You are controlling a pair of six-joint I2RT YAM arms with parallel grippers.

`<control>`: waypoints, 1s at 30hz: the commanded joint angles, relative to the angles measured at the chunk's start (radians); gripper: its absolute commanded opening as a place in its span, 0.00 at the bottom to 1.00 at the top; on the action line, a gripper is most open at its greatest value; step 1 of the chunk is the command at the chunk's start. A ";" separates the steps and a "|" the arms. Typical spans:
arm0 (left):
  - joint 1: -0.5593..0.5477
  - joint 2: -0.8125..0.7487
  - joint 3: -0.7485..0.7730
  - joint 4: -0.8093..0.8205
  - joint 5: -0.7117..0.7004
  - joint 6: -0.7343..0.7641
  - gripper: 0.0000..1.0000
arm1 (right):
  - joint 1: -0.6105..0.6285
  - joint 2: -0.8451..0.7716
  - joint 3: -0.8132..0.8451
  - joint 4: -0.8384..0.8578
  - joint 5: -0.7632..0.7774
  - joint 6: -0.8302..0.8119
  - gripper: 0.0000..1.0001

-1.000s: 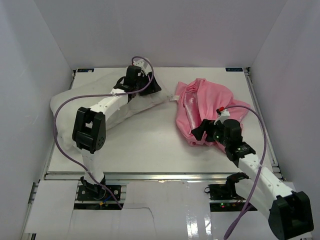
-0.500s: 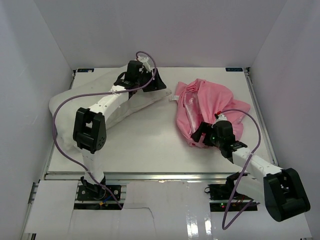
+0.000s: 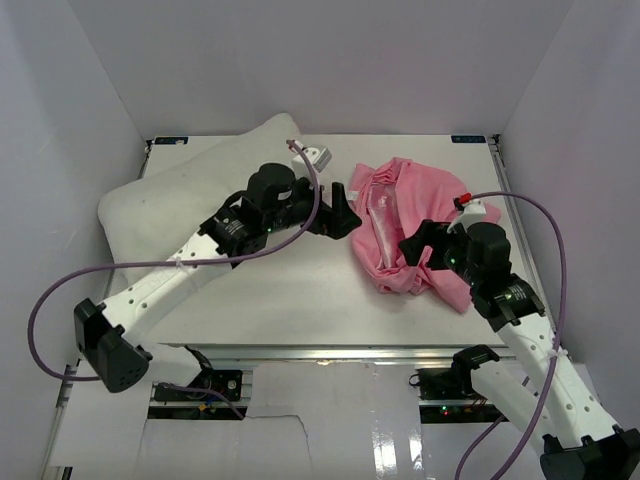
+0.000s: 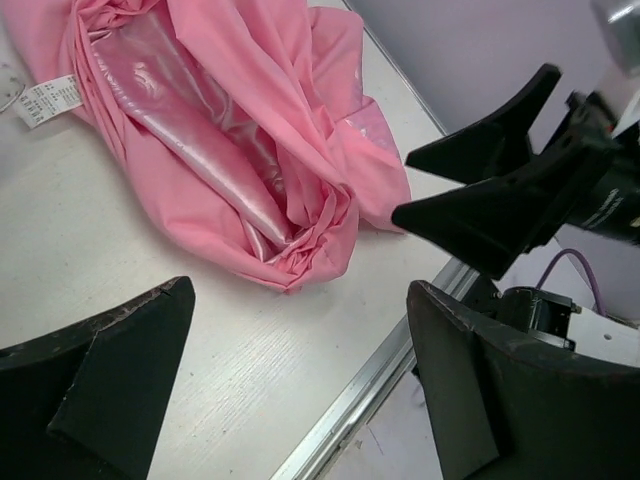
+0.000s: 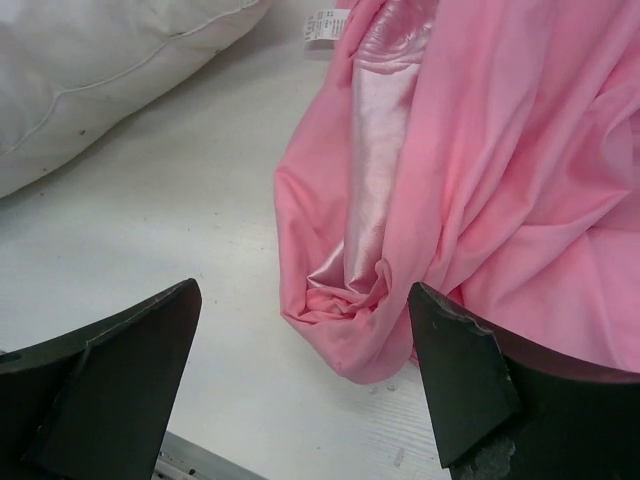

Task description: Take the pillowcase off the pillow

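Observation:
The pillowcase [image 3: 400,215] lies as a crumpled pink heap on the right of the table, apart from the pillow [image 3: 180,195], which lies bare and off-white at the back left. My left gripper [image 3: 342,213] is open and empty, hovering between the pillow and the pillowcase's left edge. My right gripper [image 3: 416,253] is open and empty over the heap's near edge. The left wrist view shows the pillowcase [image 4: 230,130], its white tag [image 4: 48,100] and my open gripper [image 4: 300,400]. The right wrist view shows the pillowcase [image 5: 470,170], the pillow [image 5: 110,70] and my open gripper [image 5: 300,390].
White enclosure walls stand close on the left, back and right. The table [image 3: 290,290] has a metal rail along its near edge [image 4: 370,385]. The right gripper's black fingers [image 4: 490,190] show in the left wrist view, close beside the heap.
My left arm has pulled off the pillow and swung right and nearer, now beside the pillowcase. My right gripper has risen higher over the heap's near edge. The pillow now shows more.

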 commanded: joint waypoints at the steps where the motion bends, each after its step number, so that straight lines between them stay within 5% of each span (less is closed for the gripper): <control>1: -0.036 -0.121 -0.147 0.013 -0.072 0.000 0.98 | 0.005 -0.041 0.082 -0.127 -0.035 -0.063 0.90; 5: -0.044 -0.324 -0.288 0.025 -0.230 -0.028 0.98 | 0.005 -0.172 0.064 -0.129 -0.050 -0.054 0.90; 10: -0.044 -0.479 -0.467 0.144 -0.077 0.006 0.98 | 0.005 -0.265 -0.019 -0.066 -0.121 -0.090 0.90; 18: -0.045 -0.565 -0.648 0.221 -0.028 0.006 0.98 | 0.005 -0.279 -0.062 -0.030 -0.148 -0.112 0.90; 30: -0.045 -0.577 -0.712 0.310 0.018 0.008 0.98 | 0.005 -0.306 -0.077 -0.027 -0.141 -0.116 0.90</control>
